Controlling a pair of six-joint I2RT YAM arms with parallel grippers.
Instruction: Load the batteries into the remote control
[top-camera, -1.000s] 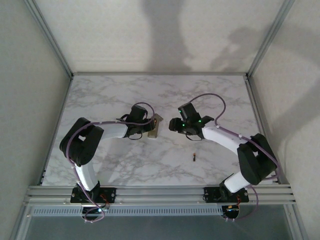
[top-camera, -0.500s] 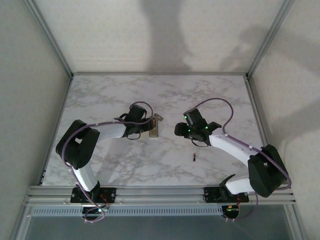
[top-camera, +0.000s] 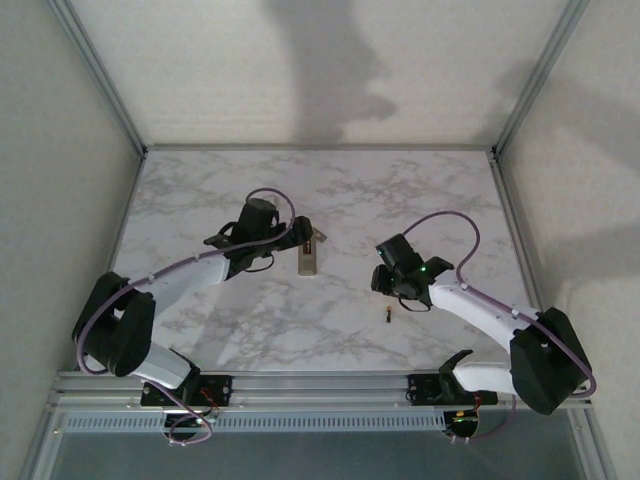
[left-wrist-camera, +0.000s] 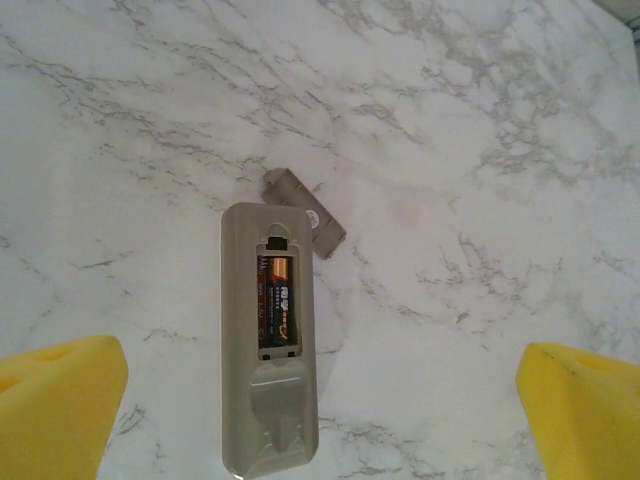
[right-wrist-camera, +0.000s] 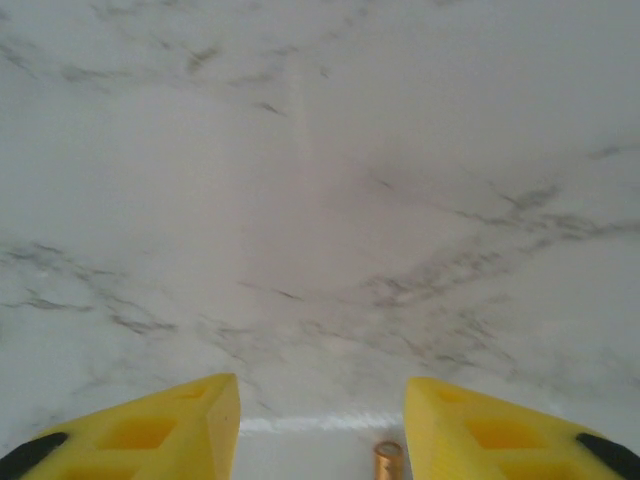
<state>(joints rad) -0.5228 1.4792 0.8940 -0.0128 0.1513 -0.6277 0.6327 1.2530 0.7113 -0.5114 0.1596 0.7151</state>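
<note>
Left gripper (left-wrist-camera: 320, 405): jaws just opened wide, nothing held. Below it lies the remote control (left-wrist-camera: 240, 330), back-up on the marble table (left-wrist-camera: 480, 150), with one battery (left-wrist-camera: 278, 305) seated and the cover (left-wrist-camera: 305, 212) beside it.

Right gripper (right-wrist-camera: 320, 420): jaws partly apart and empty, newly swung from the remote to above the second battery (right-wrist-camera: 387, 460) (loose on the marble). Likely next: pick up that cell.

Matt grey plastic remote control (left-wrist-camera: 270, 412); smooth marble-veined table (left-wrist-camera: 480, 120).

Open table (top-camera: 450, 200) all round the remote (left-wrist-camera: 268, 350); loose lid (left-wrist-camera: 305, 212) sits against its far corner. Spare battery (right-wrist-camera: 387, 460) lies alone, free marble around it.
</note>
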